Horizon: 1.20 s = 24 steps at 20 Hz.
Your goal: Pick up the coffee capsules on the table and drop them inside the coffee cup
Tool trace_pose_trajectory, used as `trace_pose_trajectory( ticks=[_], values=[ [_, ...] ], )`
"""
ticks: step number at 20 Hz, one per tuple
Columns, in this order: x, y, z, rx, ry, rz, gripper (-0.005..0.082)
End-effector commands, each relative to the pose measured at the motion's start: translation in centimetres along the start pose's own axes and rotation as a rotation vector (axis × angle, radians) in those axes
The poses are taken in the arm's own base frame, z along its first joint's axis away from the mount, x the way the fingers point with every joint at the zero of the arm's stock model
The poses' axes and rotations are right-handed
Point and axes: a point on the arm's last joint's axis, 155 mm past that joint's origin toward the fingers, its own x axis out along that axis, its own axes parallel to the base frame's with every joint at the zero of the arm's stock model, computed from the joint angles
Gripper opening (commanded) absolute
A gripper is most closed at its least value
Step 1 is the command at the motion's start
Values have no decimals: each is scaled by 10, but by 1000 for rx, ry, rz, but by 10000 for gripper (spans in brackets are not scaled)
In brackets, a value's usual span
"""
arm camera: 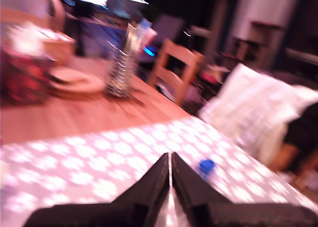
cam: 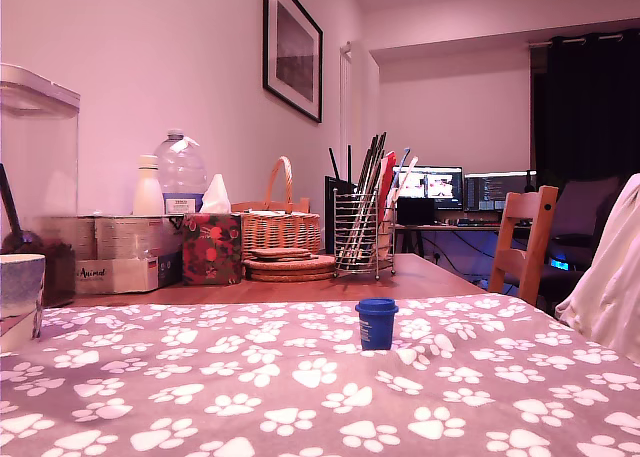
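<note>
A small dark-blue coffee capsule [cam: 376, 323] stands rim-up on the paw-print tablecloth [cam: 300, 387], near the middle of the exterior view. The coffee cup [cam: 20, 285], pale with a greyish-blue band, shows only partly at the exterior view's left edge. The arm does not appear in the exterior view. In the blurred wrist view my gripper [arm camera: 171, 155] is shut, its two black fingers [arm camera: 151, 185] pressed together with nothing between them. The capsule [arm camera: 206, 166] lies just beyond and to one side of the fingertips, apart from them.
Behind the cloth on the wooden table stand a tall clear container [cam: 38, 192], boxes, a floral tissue box [cam: 211, 247], a wicker basket [cam: 281, 227], round mats and a wire utensil holder [cam: 362, 232]. A wooden chair [cam: 522, 242] and pale fabric [cam: 610, 277] are at the exterior view's right.
</note>
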Motion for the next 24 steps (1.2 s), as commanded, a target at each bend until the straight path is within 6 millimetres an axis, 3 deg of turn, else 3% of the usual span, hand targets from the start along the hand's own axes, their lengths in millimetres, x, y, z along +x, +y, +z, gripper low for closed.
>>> trace_pose_trajectory(
  ticks=[1, 5, 18, 20, 23, 24],
  values=[
    [5, -4, -12, -11, 38, -26, -21],
    [16, -24, -22, 14, 83, -110, -21],
    [48, -34, -73, 116, 257, -154, -10],
    [50, -31, -81, 118, 285, -149, 108],
    [54, -29, -88, 142, 303, -150, 550],
    [54, -30, -90, 167, 309, -156, 598]
  ],
)
